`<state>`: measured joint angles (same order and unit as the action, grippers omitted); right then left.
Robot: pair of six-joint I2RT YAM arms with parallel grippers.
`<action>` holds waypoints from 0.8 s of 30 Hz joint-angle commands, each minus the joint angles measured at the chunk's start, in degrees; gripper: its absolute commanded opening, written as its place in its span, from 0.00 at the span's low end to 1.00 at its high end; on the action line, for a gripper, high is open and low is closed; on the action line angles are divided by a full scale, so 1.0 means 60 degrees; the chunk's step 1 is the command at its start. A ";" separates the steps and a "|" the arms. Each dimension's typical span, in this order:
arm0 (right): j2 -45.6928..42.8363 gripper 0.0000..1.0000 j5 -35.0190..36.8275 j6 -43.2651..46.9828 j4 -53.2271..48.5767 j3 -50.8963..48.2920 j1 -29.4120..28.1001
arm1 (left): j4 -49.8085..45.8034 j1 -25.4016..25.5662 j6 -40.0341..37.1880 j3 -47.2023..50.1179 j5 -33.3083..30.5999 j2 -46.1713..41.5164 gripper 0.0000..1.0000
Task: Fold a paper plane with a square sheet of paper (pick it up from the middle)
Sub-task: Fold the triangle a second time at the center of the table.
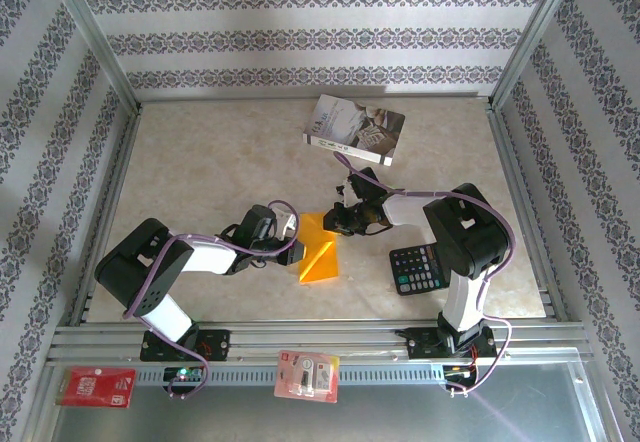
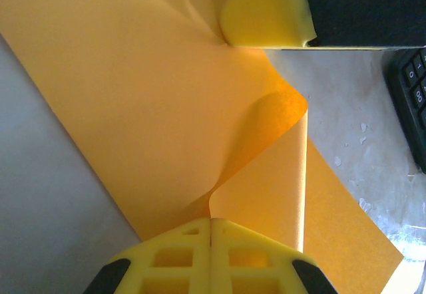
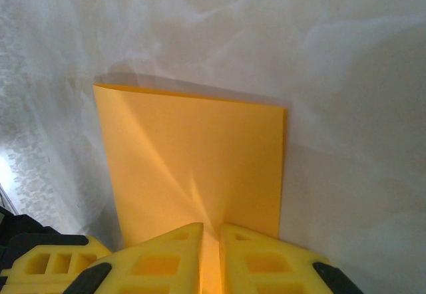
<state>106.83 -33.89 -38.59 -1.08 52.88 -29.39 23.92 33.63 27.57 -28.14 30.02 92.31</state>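
Orange paper lies mid-table between the two arms, folded to a rectangle. In the left wrist view one layer lifts and curls off the rest. Left gripper has its fingers together, clamped on one edge of the paper. Right gripper has its fingers almost closed, pinching the opposite edge. This looks like a flap fold early in the task, with no dart shape yet. To do it well, use one pinch as an anchor, draw the loose layer over slowly, and line up the edges before pressing the crease. The thin paper will likely buckle or slip. Calculator sits near on the right, and the book lies further back on the table.
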 commanded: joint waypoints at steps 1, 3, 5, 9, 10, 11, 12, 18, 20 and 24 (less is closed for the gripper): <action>0.0433 0.16 0.0404 0.0216 -0.0234 0.0008 -0.0200 | -0.0302 -0.0126 -0.0163 -0.0082 0.0034 0.0041 0.00; 0.0427 0.17 0.0405 0.0206 -0.0233 0.0011 -0.0198 | -0.0316 -0.0126 -0.0164 -0.0033 0.0024 -0.0004 0.00; 0.0429 0.17 0.0404 0.0207 -0.0231 0.0011 -0.0200 | -0.0382 -0.0126 -0.0199 -0.0047 -0.0066 0.0007 0.00; 0.0419 0.17 0.0405 0.0206 -0.0231 0.0006 -0.0200 | -0.0448 -0.0126 -0.0201 -0.0098 -0.0082 0.0113 0.00; 0.0418 0.17 0.0404 0.0206 -0.0236 0.0011 -0.0200 | -0.0456 -0.0116 -0.0203 -0.0090 -0.0086 0.0120 0.00; 0.0418 0.17 0.0406 0.0206 -0.0241 0.0021 -0.0200 | -0.0483 -0.0126 -0.0205 -0.0086 -0.0103 0.0135 0.00; 0.0418 0.17 0.0411 0.0198 -0.0244 0.0019 -0.0198 | -0.0487 -0.0122 -0.0226 -0.0073 -0.0100 0.0141 0.00; 0.0418 0.18 0.0419 0.0205 -0.0237 0.0036 -0.0200 | -0.0674 -0.0126 -0.0245 -0.0085 -0.0133 0.0146 0.00; 0.0418 0.18 0.0419 0.0206 -0.0258 0.0058 -0.0200 | -0.0717 -0.0126 -0.0249 -0.0073 -0.0166 0.0145 0.00; 0.0404 0.19 0.0404 0.0217 -0.0274 0.0105 -0.0200 | -0.0790 -0.0117 -0.0284 -0.0077 -0.0223 0.0153 0.00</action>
<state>106.83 -33.91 -38.59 -1.48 53.17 -29.41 23.70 33.63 27.38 -28.16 29.95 92.31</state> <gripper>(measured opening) 0.187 0.037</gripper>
